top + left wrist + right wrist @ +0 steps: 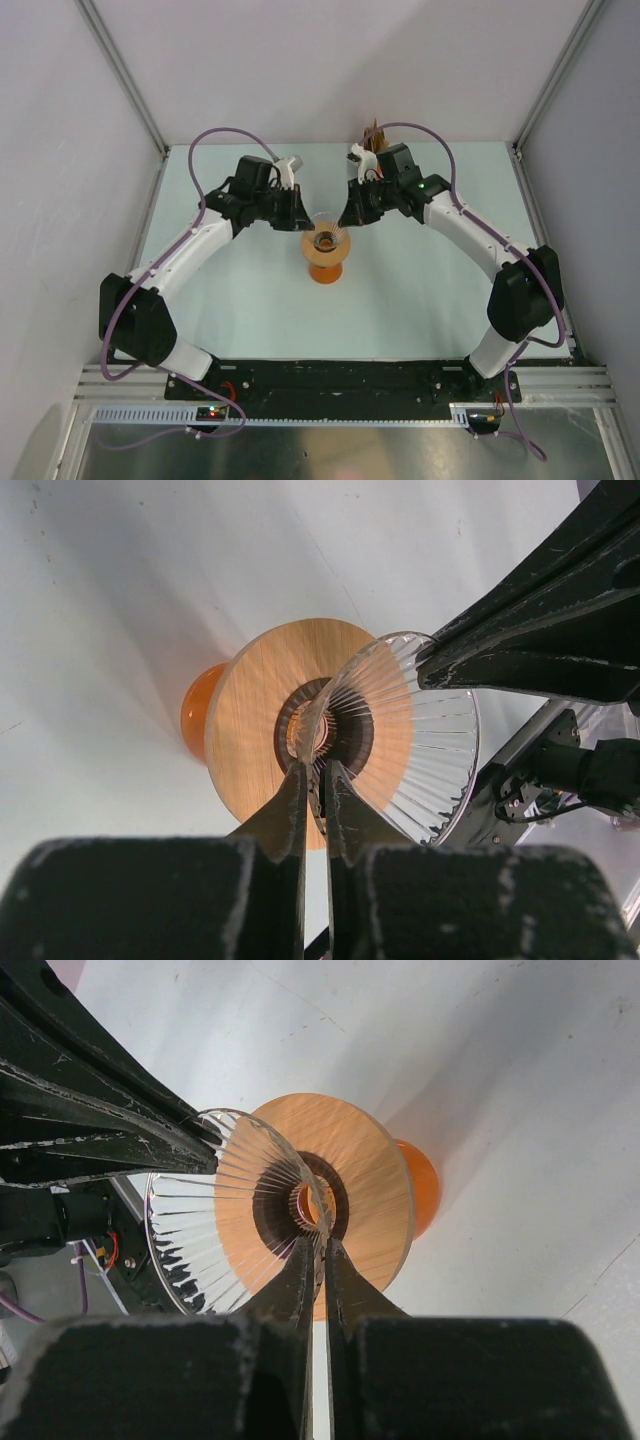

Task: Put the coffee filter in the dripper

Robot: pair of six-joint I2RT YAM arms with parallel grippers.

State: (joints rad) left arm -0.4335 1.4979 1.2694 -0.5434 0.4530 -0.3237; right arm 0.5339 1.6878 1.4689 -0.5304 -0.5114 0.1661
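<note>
Dripper (pixel 440 750): 1 clear ribbed cone on tan disc (pixel 255 710), orange beaker (pixel 195 710) beneath. Left gripper (pixel 315 780) and right gripper (pixel 320 1255) each pinch its rim. Only the top view shows both arms whole.

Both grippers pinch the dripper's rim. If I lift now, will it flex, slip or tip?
Probably stiff: the dripper looks round though the left gripper and right gripper pinch its rim. Likely slippery: the clear wall is glossy and thin. It perches on a disc over the orange beaker, so sideways pulls may topple the stack.
</note>
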